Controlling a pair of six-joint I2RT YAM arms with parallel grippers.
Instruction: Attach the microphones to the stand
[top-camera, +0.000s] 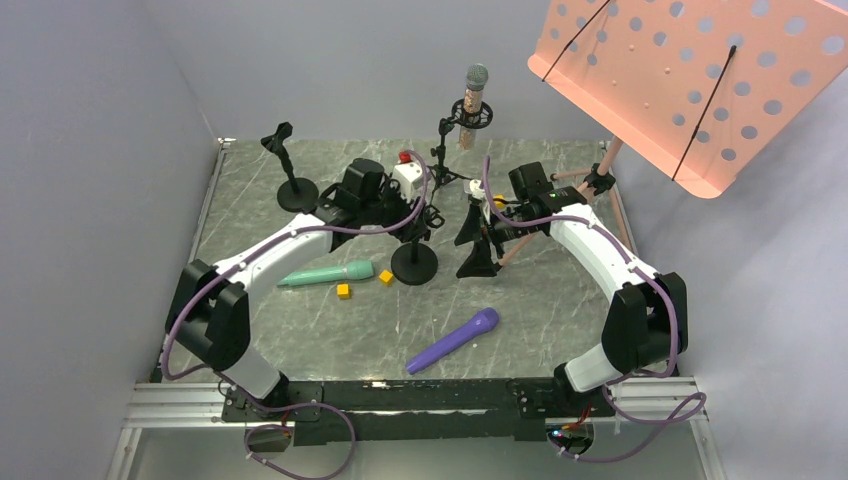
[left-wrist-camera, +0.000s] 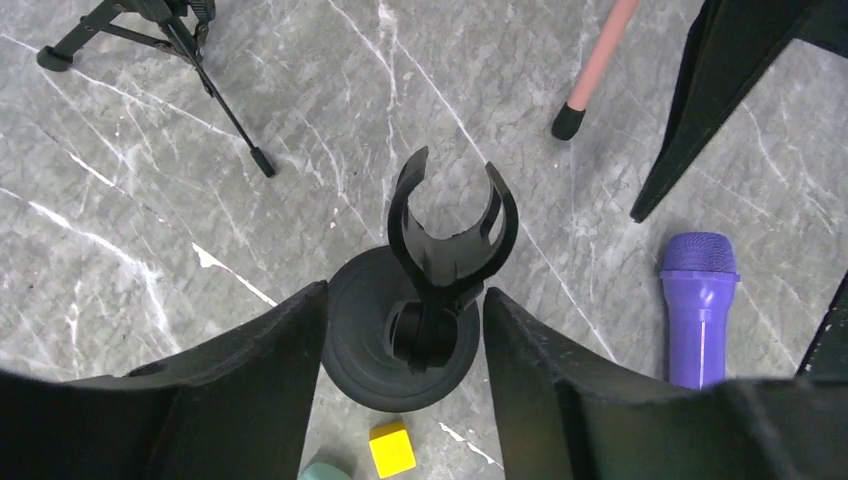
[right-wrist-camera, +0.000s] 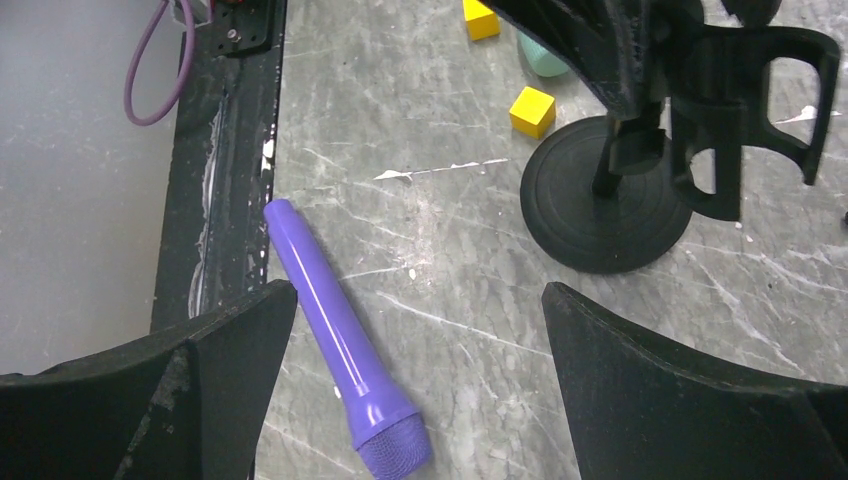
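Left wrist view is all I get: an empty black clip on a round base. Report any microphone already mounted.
Observer: The glittery pinkish-copper microphone with silver mesh head stands clipped in the black tripod stand at the back.
Operator: Locate the teal one.
Observer: The teal-green stick microphone lies flat left of your black round-base stand, head toward it.
Operator: Report the right arm.
Observer: The right gripper is open and holds nothing.

- The grey marbled tabletop (top-camera: 560, 290) bears everything.
- The teal microphone (top-camera: 327, 274) and purple microphone (top-camera: 453, 340) lie flat, well apart.
- Two yellow cubes (top-camera: 343, 291) sit beside a round-based stand (top-camera: 414, 265).
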